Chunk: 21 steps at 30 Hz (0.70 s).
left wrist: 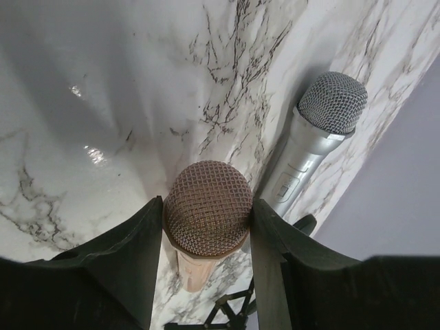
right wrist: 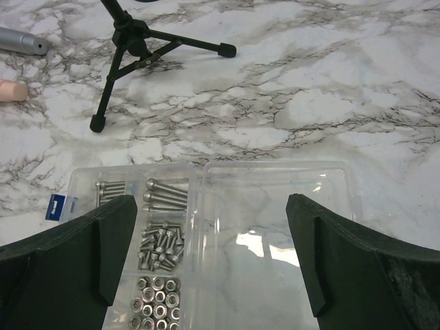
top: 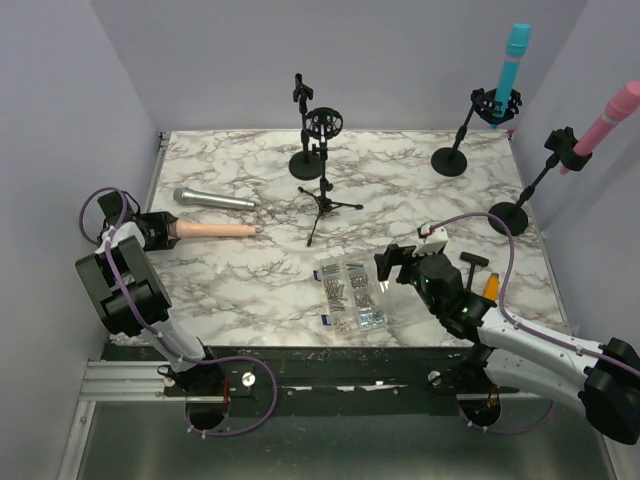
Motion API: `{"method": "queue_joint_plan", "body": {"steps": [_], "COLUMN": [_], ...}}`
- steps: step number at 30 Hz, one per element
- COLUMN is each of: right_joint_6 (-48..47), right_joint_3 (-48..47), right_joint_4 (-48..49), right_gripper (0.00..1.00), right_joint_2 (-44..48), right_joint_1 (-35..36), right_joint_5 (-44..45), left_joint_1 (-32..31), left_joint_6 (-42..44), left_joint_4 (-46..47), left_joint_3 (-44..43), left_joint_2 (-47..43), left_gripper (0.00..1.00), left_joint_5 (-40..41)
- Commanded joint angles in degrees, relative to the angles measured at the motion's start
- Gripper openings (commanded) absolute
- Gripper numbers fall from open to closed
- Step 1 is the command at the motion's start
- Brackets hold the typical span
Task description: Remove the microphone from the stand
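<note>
Gripper, peach microphone, silver perhaps touching

- No text, brand, number or sign can be read in any of my views.
- Blue label on the left edge of the clear box, seen from my right wrist: white marks on it, too small to make out.
- Silver mic: a small dark mark on its body, blurred, not legible.
- Beige mic in my left gripper: only the grille end faces me, and it carries no lettering I can read.
</note>
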<state>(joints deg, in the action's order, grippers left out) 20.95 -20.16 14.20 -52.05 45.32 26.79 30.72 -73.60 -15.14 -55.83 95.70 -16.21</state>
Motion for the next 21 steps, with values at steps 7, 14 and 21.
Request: {"method": "queue_joint_plan", "body": {"steps": [7, 14, 21], "right_joint_6": [-0.56, -0.5, -0.42], "right_joint_3": [-0.53, -0.38, -0.23], "right_joint_4": [2.28, 2.25, 2.16], "right_gripper": [1.0, 1.0, 1.0], "right_joint_2": [-2.6, -2.23, -1.82], "right_joint_1": [0.27, 0.3, 0.29], "right_joint_5": [1.94, 1.7, 1.68], "left_joint_1": [-0.29, -2.14, -2.74], "left_joint_6": [-2.93, -1.36, 0.54], "left_joint_4": [-2.75, -4.27, -4.08], "left_joint_3": [-8.01, -8.13, -7.16], "left_joint_2": [5.76, 5.48, 4.59], "left_gripper": [0.05, 0.45, 0.61], "left_joint_5": [2.05, 5.16, 4.39]}}
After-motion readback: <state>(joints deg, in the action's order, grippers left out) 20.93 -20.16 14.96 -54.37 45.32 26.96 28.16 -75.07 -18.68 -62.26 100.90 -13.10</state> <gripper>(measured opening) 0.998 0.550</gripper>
